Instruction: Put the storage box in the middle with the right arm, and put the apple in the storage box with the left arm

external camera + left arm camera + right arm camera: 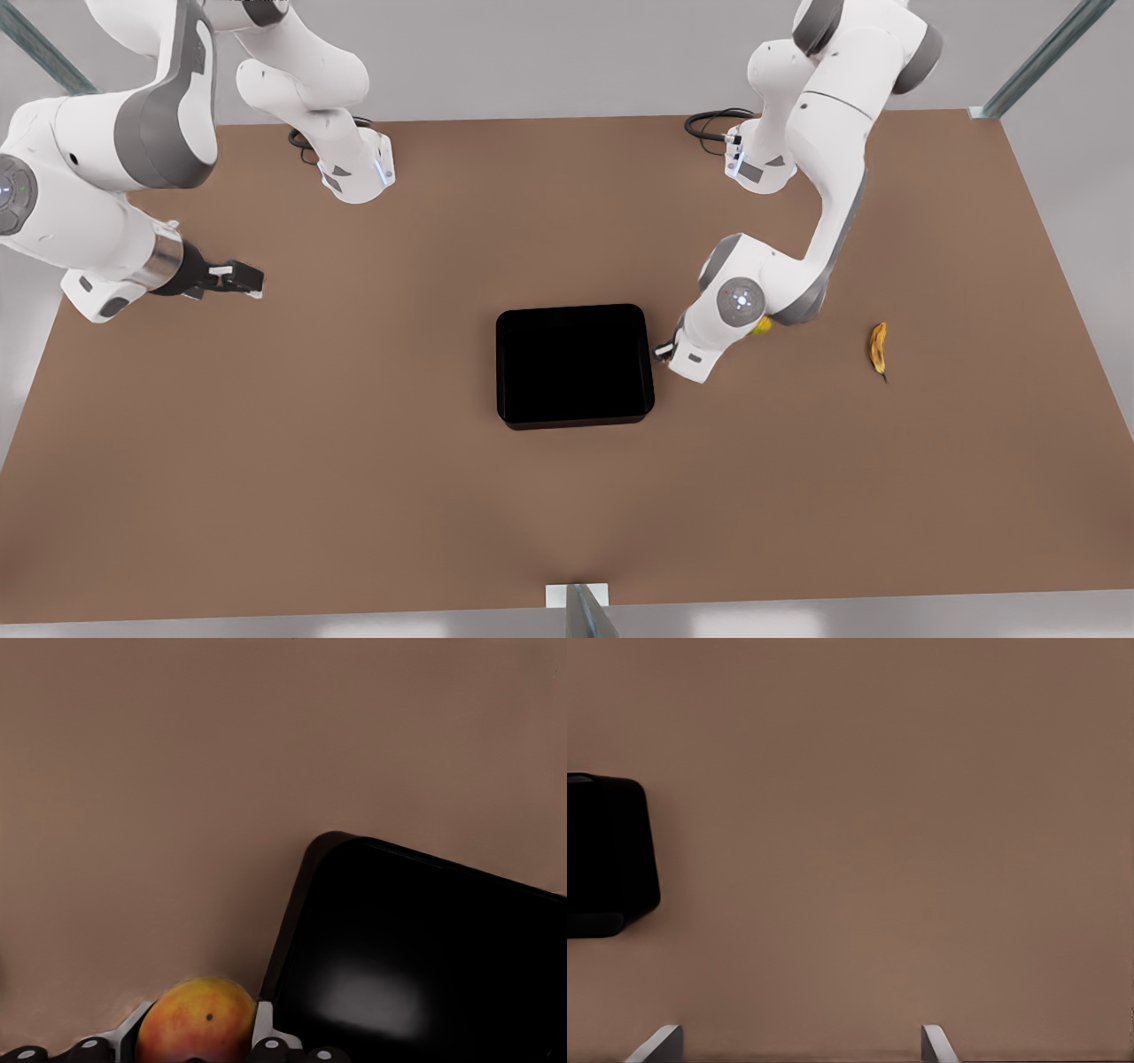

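Glossy black rectangular storage box (574, 366) sits mid-table; left gripper (201, 1047), at its front-view right edge, clenches the small reddish-orange apple (197, 1020). Right gripper (237, 280), far left, waits spread and empty. Risk: releasing short of the wall drops the fruit outside.

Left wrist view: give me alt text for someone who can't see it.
The left gripper holds the reddish-orange apple between its fingers, just beside a corner of the glossy black storage box. Bare brown table lies beyond.
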Action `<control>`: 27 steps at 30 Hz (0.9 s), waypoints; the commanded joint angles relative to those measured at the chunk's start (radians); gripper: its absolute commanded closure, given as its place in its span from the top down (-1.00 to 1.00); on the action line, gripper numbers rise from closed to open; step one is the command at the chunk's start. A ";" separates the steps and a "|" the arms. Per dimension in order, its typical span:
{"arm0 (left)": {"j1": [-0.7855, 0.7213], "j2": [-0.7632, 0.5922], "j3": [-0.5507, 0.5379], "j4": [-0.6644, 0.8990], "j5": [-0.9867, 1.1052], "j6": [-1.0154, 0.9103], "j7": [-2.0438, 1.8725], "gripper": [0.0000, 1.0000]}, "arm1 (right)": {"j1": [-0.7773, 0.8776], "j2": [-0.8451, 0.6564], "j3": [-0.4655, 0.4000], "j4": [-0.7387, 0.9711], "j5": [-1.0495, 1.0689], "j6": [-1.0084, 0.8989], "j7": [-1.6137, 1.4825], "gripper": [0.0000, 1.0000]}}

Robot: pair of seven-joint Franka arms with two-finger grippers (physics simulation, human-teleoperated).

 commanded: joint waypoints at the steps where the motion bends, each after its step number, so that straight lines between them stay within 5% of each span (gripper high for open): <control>1: -0.003 0.000 -0.005 0.004 -0.025 0.000 -0.011 0.29 | 0.007 0.002 0.000 -0.001 0.000 0.000 0.000 1.00; 6: -0.143 0.066 -0.054 0.128 -0.022 0.017 -0.266 0.40 | -0.041 0.048 -0.002 0.016 -0.005 0.018 -0.034 1.00; 7: -0.143 0.085 -0.054 0.128 -0.014 0.019 -0.257 1.00 | -0.036 0.048 0.000 0.018 -0.003 0.020 -0.034 1.00; 16: -0.138 0.073 -0.011 0.217 -0.017 -0.006 -0.243 1.00 | -0.056 0.058 0.000 0.041 0.003 0.054 -0.037 1.00; 20: -0.006 -0.145 0.260 0.250 -0.028 -0.592 0.588 1.00 | -0.062 0.078 0.000 0.042 0.005 0.055 -0.037 1.00; 24: 0.083 -0.406 0.320 0.122 -0.019 -0.625 0.699 1.00 | -0.059 0.080 0.000 0.041 0.003 0.074 -0.037 1.00; 27: 0.081 -0.422 0.320 0.124 -0.017 -0.627 0.697 1.00 | -0.065 0.081 0.000 0.041 0.001 0.077 -0.038 1.00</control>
